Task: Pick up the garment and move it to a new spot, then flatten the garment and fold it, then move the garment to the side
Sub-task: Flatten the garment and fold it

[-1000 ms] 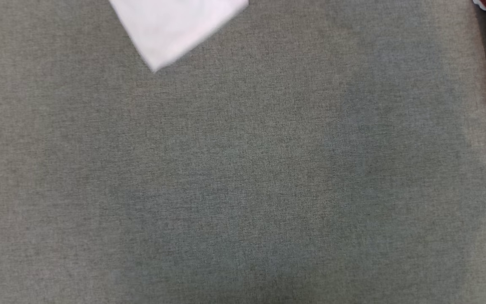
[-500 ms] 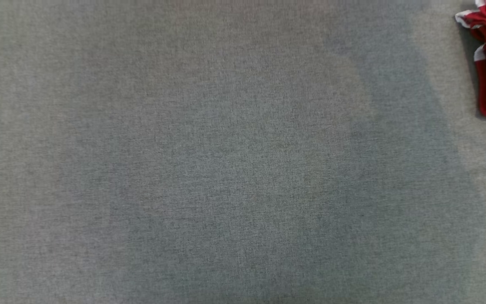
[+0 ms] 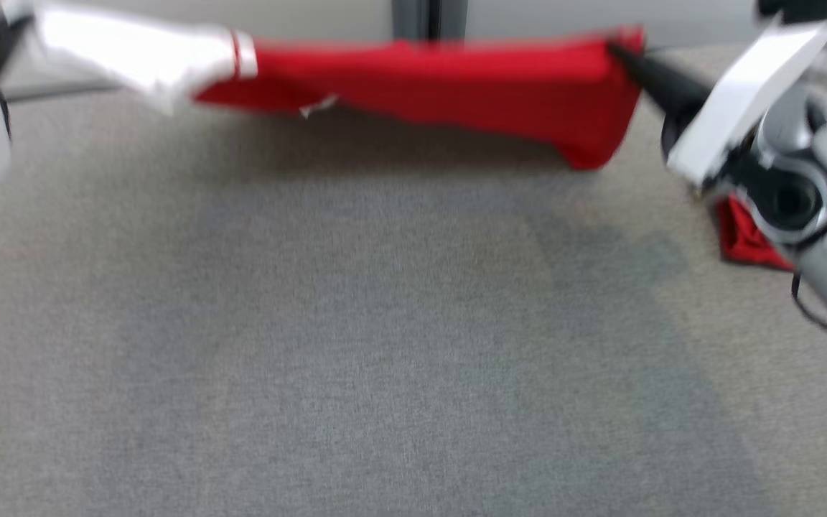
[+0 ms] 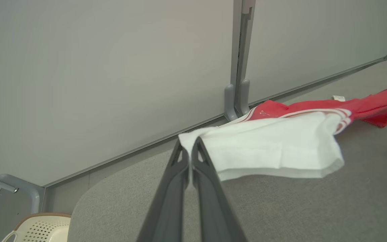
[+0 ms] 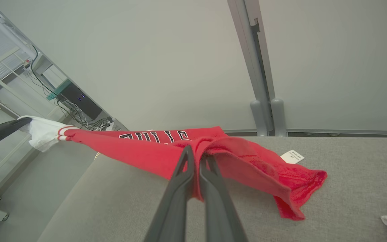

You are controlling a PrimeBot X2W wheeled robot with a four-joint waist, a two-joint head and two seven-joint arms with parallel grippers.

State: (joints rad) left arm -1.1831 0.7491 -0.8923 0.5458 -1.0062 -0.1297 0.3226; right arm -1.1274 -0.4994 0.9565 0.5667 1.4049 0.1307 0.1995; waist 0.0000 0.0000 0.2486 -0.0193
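Red garment [image 3: 442, 86] stretched between both arms over the far part of the grey desk [image 3: 385, 345], left gripper [image 4: 188, 144] clamped on its white sleeve [image 4: 274, 148] and right gripper [image 5: 195, 153] pinching its opposite red end, presumably to lay it flat

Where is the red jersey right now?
Across the top of the head view, the red jersey is stretched along the grey table's far edge, white sleeve in the left gripper, red end in the right gripper.
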